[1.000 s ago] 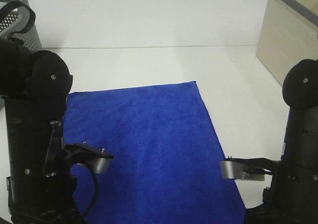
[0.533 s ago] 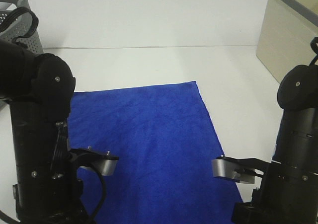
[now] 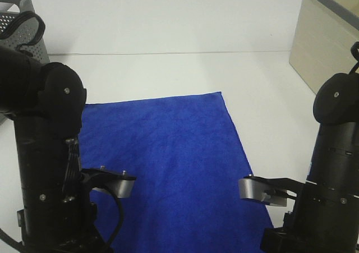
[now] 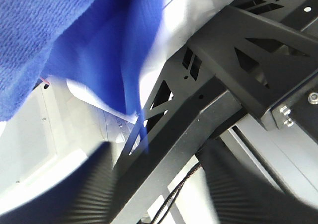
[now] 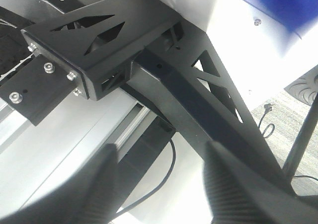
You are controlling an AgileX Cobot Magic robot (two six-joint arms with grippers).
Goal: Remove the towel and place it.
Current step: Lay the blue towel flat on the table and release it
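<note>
1. Left gripper [image 4: 156, 157]: fingers spread, nothing between them. It pointed past the near table edge at a black metal under-frame [image 4: 238, 85].
2. Right gripper [image 5: 159, 157]: likewise spread and empty.
3. Large rectangular royal-blue fuzzy microfibre towel [image 3: 168, 163] lay flat on the white tabletop [image 3: 269, 96], between the two arms. Left wrist view showed its near hem hanging over the near edge.
4. Change over the last second: left arm settled nearer and slightly right, and right arm edged left. Almost all of this happened in the first half-second. Towel outline did not shift.
5. Grey perforated plastic basket [image 3: 22, 34] stood far left, well apart from the towel.
6. Judgement: towel looked already placed, with both arms released and settling. The overhanging hem was the only slip risk.
</note>
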